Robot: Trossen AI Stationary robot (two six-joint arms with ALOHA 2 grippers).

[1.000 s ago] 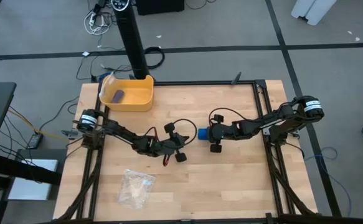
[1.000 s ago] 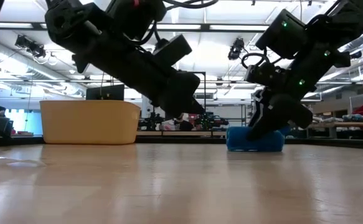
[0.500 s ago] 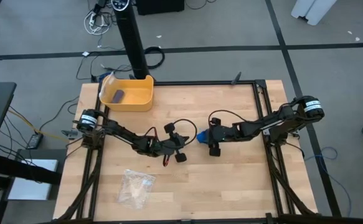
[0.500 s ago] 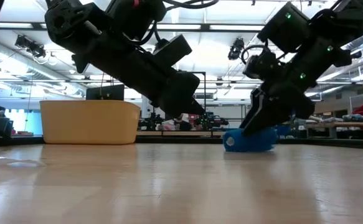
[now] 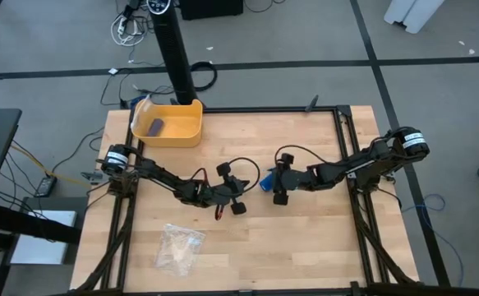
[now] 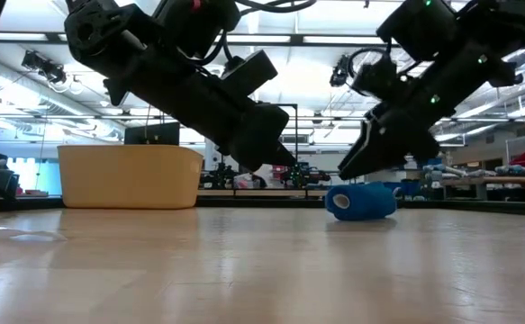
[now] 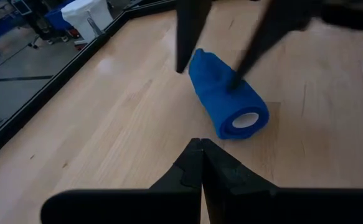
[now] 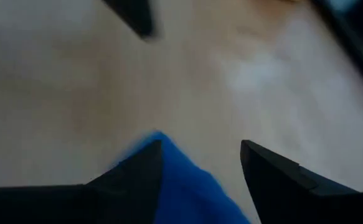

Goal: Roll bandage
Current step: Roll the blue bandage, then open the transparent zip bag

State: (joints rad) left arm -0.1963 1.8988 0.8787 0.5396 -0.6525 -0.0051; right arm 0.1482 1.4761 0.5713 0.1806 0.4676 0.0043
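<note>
Right now right jaws point(image 6: 370, 160) are spread wide, hovering just above the bandage point(image 6: 361, 201), not touching it. It's a rolled blue cylinder lying on its side on the surface point(image 5: 305, 238), directly below and between my fingers. Left jaws point(image 5: 237, 196) are pressed together, empty, parked near the roll's open end

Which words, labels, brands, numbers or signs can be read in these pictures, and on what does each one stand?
None can be read.
Bandage roll: plain blue, no print visible.
Yellow bin: no label visible.
Clear plastic bag: any print is too small to tell.
Arms: bands near the bases are too small to read.
Room beyond the table: too blurred to read.
</note>
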